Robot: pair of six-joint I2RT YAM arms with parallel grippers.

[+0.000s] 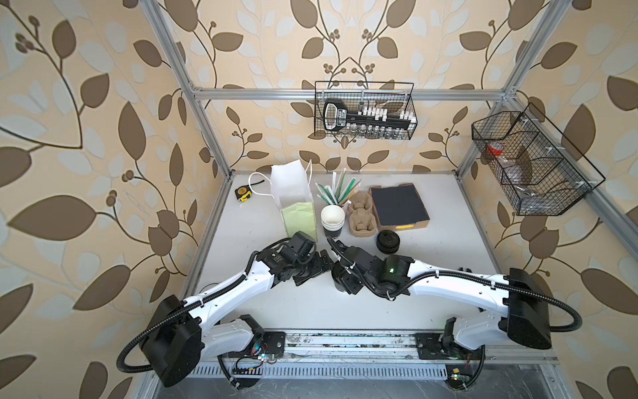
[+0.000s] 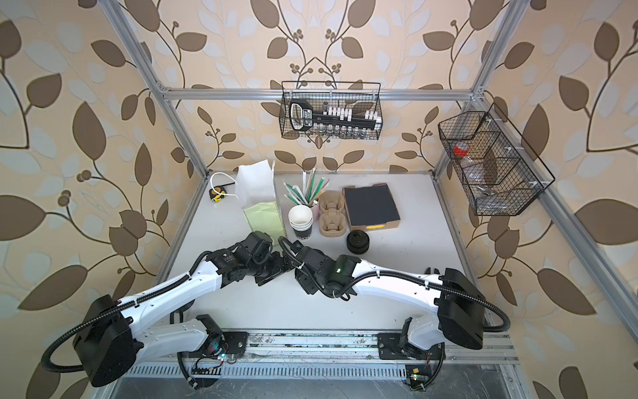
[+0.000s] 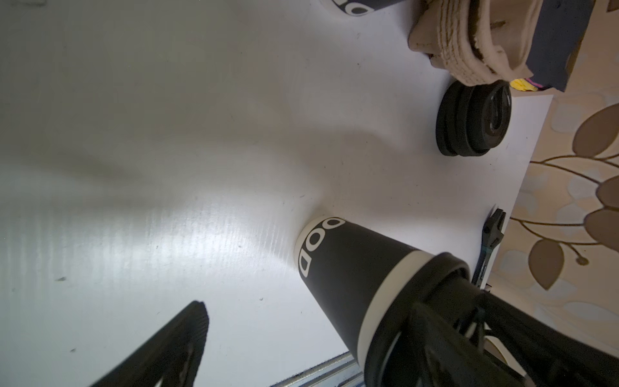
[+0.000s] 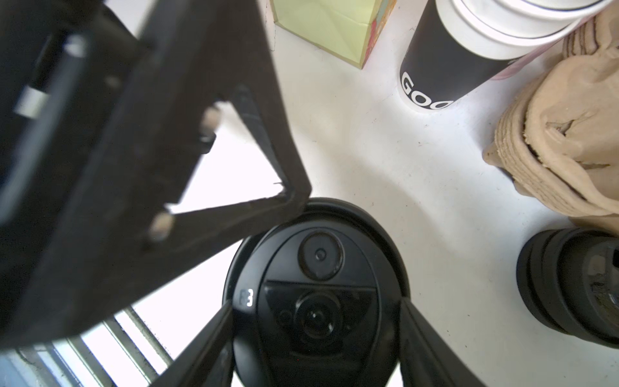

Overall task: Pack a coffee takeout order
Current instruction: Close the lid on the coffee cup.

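White table (image 1: pixel 310 311) shows bare in both top views at 6 o'clock of the left gripper (image 1: pixel 324 266), up to the front edge; pulp carrier (image 1: pixel 360 216) and dark sheet (image 1: pixel 398 205) crowd 1 to 2 o'clock. Left wrist view: the cup (image 3: pixel 348 278) stands upright, that gripper's fingers (image 3: pixel 181 338) spread apart, one well clear of it. Right wrist view: the right gripper (image 4: pixel 316 303) clamps the lid (image 4: pixel 320 254) by its rim.

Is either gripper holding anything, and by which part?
The right gripper clamps the round black plastic lid by opposite sides of its rim, atop the black paper cup. The left gripper holds nothing.
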